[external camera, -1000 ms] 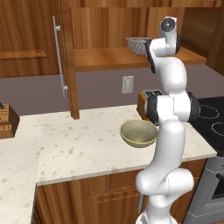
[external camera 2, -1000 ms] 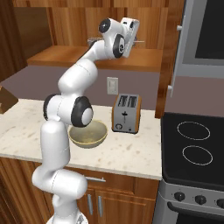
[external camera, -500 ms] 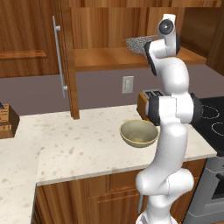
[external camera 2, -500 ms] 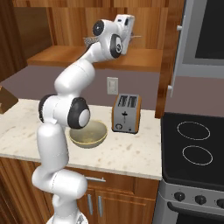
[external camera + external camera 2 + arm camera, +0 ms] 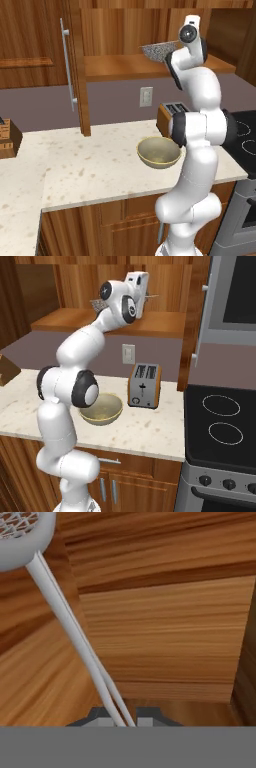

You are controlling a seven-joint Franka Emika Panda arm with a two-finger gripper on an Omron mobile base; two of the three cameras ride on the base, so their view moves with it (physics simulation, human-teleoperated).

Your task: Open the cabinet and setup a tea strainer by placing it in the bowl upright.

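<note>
Now the gripper [image 5: 121,721], clamped on the tea strainer's [image 5: 159,51] wire handle, has lifted it off the open cabinet [image 5: 45,60] shelf, leaving transfer to the bowl [image 5: 159,152].

In the hand view the tea strainer [image 5: 17,534] is cut off at the eleven o'clock corner, leaving part of its mesh and rim plus the thin handle running down to the finger tips [image 5: 150,716], whose lower parts the bottom edge hides. From the left base, the arm covers the strainer's three o'clock side, the bowl [image 5: 159,152] rim at three o'clock and most of the toaster [image 5: 167,114]. From the right base, the robot's wrist hides the strainer's middle, and the forearm covers the bowl's nine o'clock edge.
</note>
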